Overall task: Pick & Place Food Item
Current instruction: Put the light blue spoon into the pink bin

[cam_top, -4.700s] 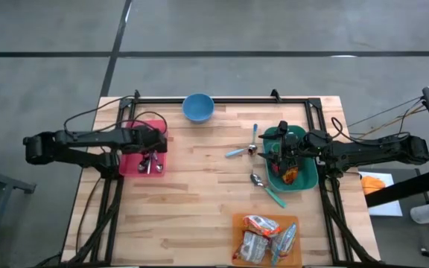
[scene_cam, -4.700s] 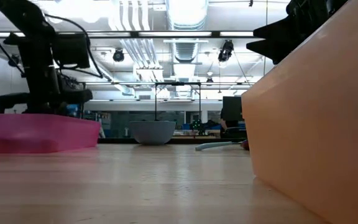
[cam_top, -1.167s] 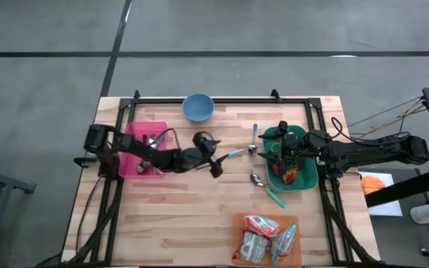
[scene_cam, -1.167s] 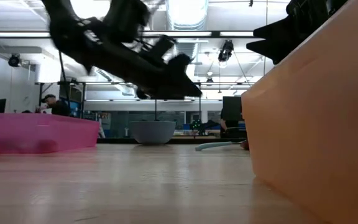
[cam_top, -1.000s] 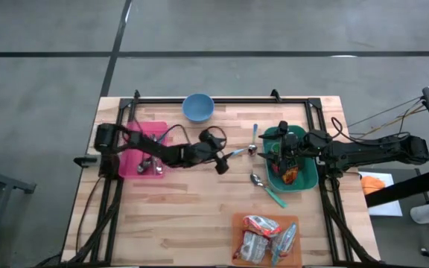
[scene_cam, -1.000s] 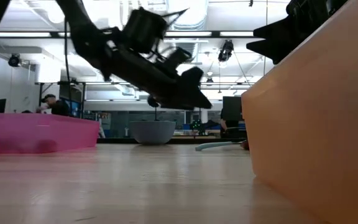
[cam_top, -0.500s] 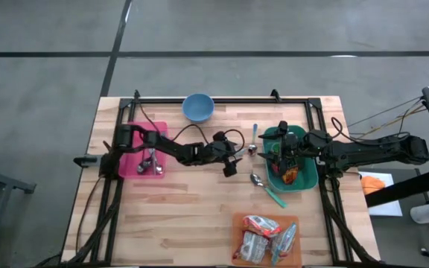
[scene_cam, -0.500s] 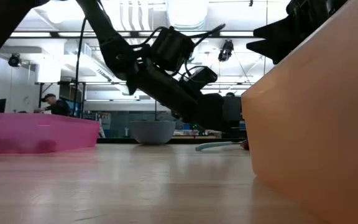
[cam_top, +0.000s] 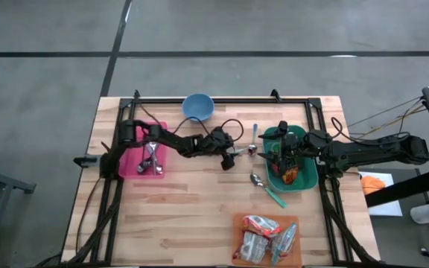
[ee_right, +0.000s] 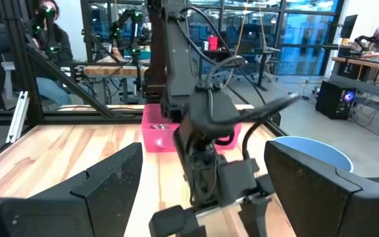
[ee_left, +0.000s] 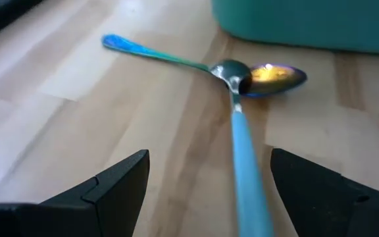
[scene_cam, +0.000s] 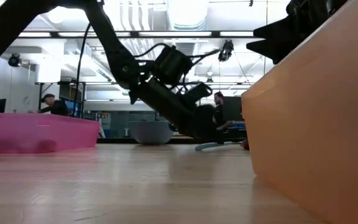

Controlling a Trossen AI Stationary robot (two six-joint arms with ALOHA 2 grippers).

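My left claw [cam_top: 228, 158] is wide open and holds nothing, fingers [ee_left: 117, 181] spread either side of a blue-handled spoon [ee_left: 245, 164] lying flat on the table [cam_top: 192, 208]. Claw tilts down and forward, low over the wood, likely so the fingers can straddle the thin handle rather than come straight down on it. That spoon's bowl touches the bowl of a second spoon [ee_left: 150, 54], handles splayed apart in a V, so closing here could nudge both.

Just past the spoon bowls sits the green bin [cam_top: 307, 179], close beside them. My right claw [cam_top: 280, 152] hangs over that bin, also open and empty, level, parked out of my way. A third spoon [cam_top: 267, 190] with a green handle lies beside the bin's near edge.

Farther out: pink bin [cam_top: 134, 165] near my left arm's base with metal cutlery in it, blue bowl [cam_top: 197, 106] at the far edge.

The food packets [cam_top: 263, 237] are in the orange tray [cam_top: 238, 223] at the near edge, well apart from both claws, untouched. Judging from that, the food pick isn't started; my left claw looks lined up for cutlery instead.
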